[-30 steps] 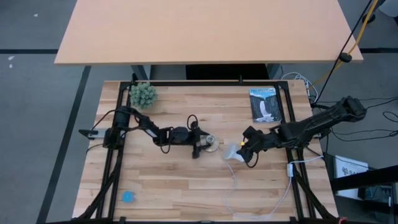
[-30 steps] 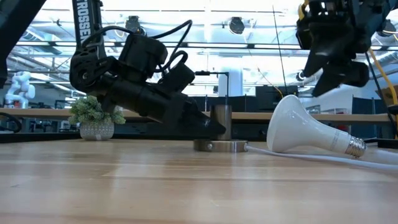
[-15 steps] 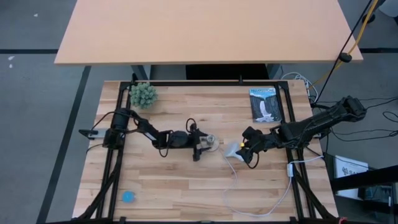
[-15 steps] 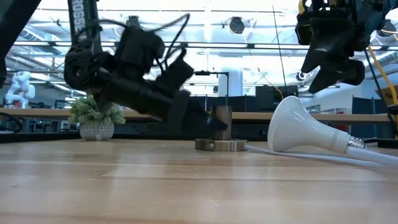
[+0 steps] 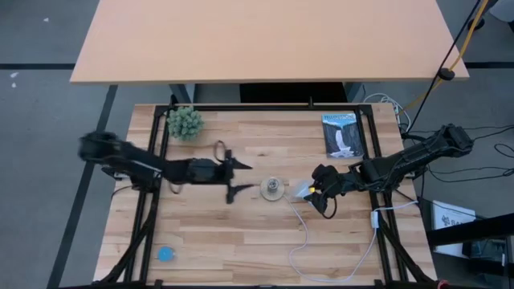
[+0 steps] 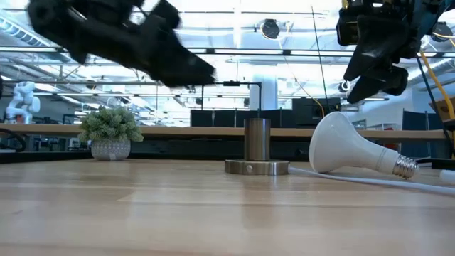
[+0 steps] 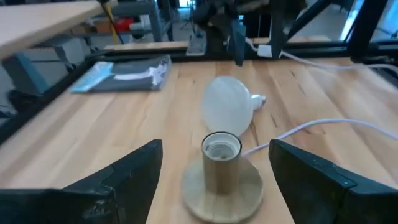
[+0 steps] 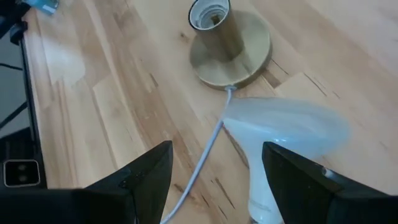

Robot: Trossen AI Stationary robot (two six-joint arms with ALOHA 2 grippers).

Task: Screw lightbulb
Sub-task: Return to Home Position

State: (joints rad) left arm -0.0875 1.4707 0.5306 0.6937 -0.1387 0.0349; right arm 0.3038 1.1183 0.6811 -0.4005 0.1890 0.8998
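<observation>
Wooden bench (image 5: 225,241) carried the lightbulb (image 6: 355,151) on its side, just beside the empty gold socket (image 5: 273,189), loose because nothing gripped it: right jaws hung spread above it, left jaws spread and well clear, likely homing.

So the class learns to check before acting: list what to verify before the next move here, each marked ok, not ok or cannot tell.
1. Empty socket: ok, nothing in its mouth.
2. Free lightbulb: ok, lying on its side beside the socket.
3. Open right gripper: ok, hanging above the lightbulb.
4. Open left gripper, away from the socket: ok, raised off the table.
5. Lightbulb off the white cord: cannot tell; it passes at the globe's edge.
</observation>
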